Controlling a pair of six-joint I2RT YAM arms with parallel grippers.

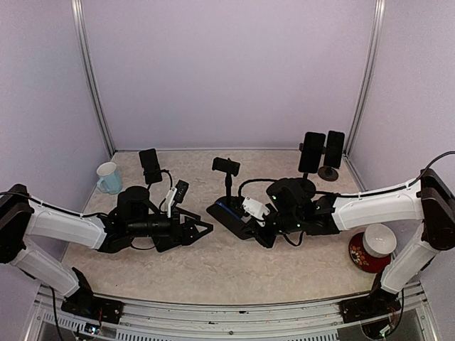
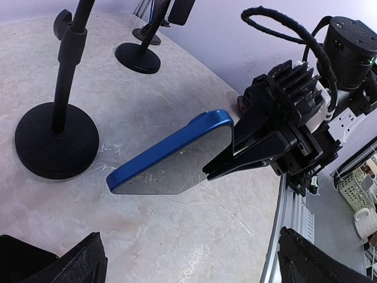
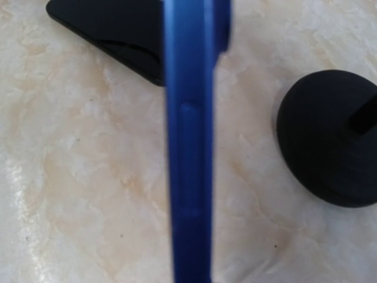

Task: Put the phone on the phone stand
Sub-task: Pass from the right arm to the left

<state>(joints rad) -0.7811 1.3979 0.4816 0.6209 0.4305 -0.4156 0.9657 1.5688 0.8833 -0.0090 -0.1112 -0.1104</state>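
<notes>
Our right tool [image 2: 227, 158] pinches one end of the blue phone [image 2: 171, 160], tilted low over the surface [image 2: 177, 236] near the stand [image 2: 56, 138]. Our left tool [image 1: 202, 229] gapes empty. We judge the phone stiff, slick and breakable, best gripped across its edges.

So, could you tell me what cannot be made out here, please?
Right wrist view: the blue phone is a blur; the right fingers holding it are out of frame.
Left wrist view: the phone stand is cut off by the top edge; the left fingers show only tips.
Top view: the right fingers cover part of the phone.
</notes>
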